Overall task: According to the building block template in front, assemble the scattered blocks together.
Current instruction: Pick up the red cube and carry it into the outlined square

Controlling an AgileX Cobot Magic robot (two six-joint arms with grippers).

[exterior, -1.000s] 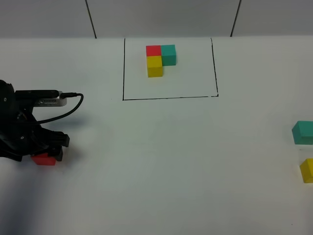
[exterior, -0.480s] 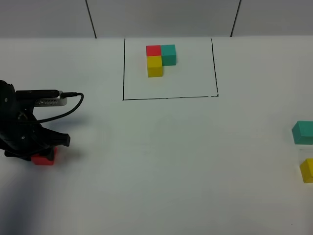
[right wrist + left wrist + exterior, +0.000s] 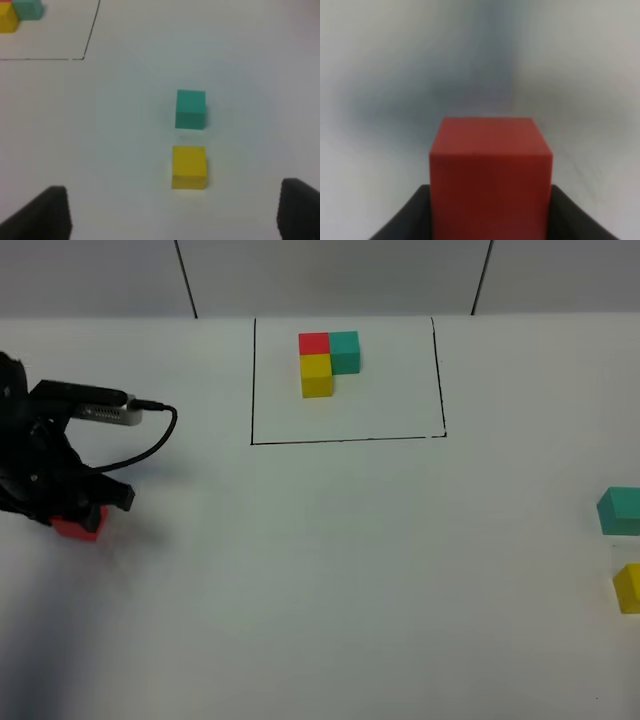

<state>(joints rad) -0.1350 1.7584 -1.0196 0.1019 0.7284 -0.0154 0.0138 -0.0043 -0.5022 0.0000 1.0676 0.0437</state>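
The building block template (image 3: 328, 362) is an L of red, teal and yellow cubes inside a thin black outline (image 3: 345, 440) at the back centre. My left gripper (image 3: 76, 516) is shut on the scattered red cube (image 3: 78, 528) at the far left. In the left wrist view the cube (image 3: 490, 175) sits between the dark fingers (image 3: 405, 220). The scattered teal cube (image 3: 620, 510) and yellow cube (image 3: 628, 587) lie at the far right edge. In the right wrist view the teal cube (image 3: 190, 109) and yellow cube (image 3: 189, 166) lie ahead of my open, empty right gripper (image 3: 175, 212).
The left arm's cable (image 3: 150, 430) loops toward the outline's left side. The template's corner shows in the right wrist view (image 3: 15, 12). The white table (image 3: 340, 570) spans the middle between the two arms.
My left gripper closed on the red cube and moved with it a little back and to the left. The teal and yellow cubes have not moved.
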